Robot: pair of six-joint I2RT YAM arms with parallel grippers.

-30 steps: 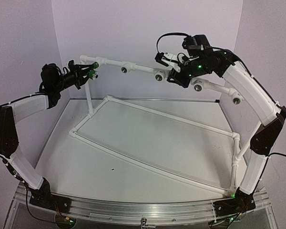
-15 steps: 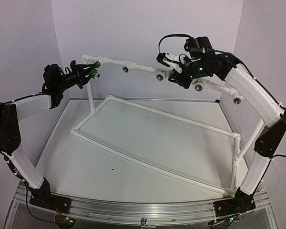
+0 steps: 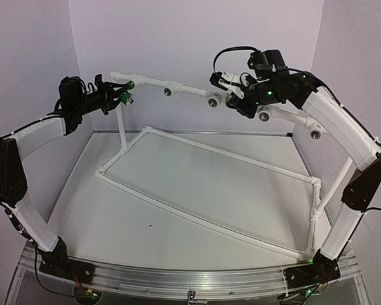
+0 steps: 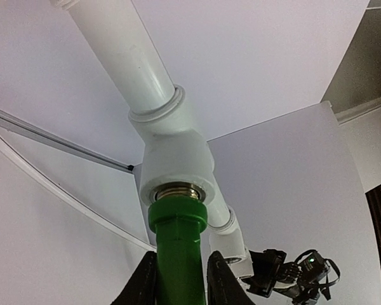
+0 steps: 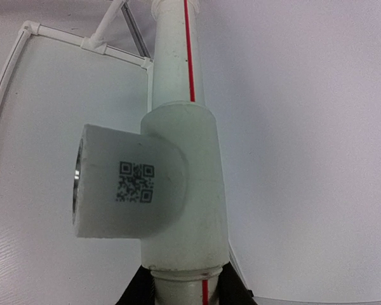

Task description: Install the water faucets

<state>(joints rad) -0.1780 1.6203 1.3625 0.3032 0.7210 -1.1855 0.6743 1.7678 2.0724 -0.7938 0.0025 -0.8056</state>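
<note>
A green water faucet [image 4: 178, 244] stands with its threaded metal end in the socket of a white tee fitting [image 4: 174, 155]. My left gripper [image 4: 181, 283] is shut on the faucet's green body. From above, the left gripper [image 3: 114, 99] and faucet [image 3: 125, 96] sit at the left end of the top rail [image 3: 190, 93]. My right gripper [image 5: 181, 289] is shut on the white red-striped pipe [image 5: 178, 63] just below another tee [image 5: 178, 190] with a QR label. In the top view the right gripper [image 3: 236, 101] is on the rail's right part.
Other tees with dark sockets [image 3: 168, 91] [image 3: 213, 101] [image 3: 264, 116] [image 3: 315, 133] sit along the rail. Uprights [image 3: 120, 130] [image 3: 324, 197] carry it above a rectangular pipe base [image 3: 197, 219] on the white table. Walls stand close behind and at both sides.
The left arm has lifted and kept the faucet up against the end tee. The right gripper has shifted slightly right along the rail and tightened a little.
</note>
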